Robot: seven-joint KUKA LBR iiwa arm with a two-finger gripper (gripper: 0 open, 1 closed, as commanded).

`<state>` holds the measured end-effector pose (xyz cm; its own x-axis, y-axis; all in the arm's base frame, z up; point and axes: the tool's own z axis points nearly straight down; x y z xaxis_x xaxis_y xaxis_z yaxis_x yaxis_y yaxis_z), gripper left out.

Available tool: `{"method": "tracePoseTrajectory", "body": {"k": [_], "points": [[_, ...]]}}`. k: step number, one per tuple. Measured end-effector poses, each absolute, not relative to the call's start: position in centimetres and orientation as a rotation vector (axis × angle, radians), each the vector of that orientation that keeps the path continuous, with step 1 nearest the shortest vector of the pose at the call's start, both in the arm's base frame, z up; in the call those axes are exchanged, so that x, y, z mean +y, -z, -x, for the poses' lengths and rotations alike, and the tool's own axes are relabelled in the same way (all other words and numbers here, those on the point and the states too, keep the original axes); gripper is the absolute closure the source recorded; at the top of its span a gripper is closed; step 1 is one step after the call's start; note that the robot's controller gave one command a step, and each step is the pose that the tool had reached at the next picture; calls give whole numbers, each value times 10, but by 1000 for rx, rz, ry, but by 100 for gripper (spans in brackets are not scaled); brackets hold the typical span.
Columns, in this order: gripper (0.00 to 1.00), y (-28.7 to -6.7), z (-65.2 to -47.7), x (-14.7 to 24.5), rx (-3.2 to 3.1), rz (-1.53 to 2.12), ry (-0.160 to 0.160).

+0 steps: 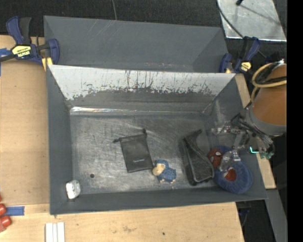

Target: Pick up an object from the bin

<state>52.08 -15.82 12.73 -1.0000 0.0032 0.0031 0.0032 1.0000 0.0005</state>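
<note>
Grey bin (91, 145) corner: round blue thing (242, 184)

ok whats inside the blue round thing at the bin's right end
A red piece shows in the blue round thing, another at its left rim. The gripper hangs over it and covers the rest.

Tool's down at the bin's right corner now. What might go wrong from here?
The tool sits over the blue round thing crammed into the front right corner, so it may scrape the bin wall. The black oblong thing lies close beside it and might get nudged or caught too.
</note>
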Motion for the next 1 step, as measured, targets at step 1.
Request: {"method": "tracePoseTrajectory", "body": {"k": [1], "points": [[0, -76, -514, -146, -3123, -439, 4]]}}
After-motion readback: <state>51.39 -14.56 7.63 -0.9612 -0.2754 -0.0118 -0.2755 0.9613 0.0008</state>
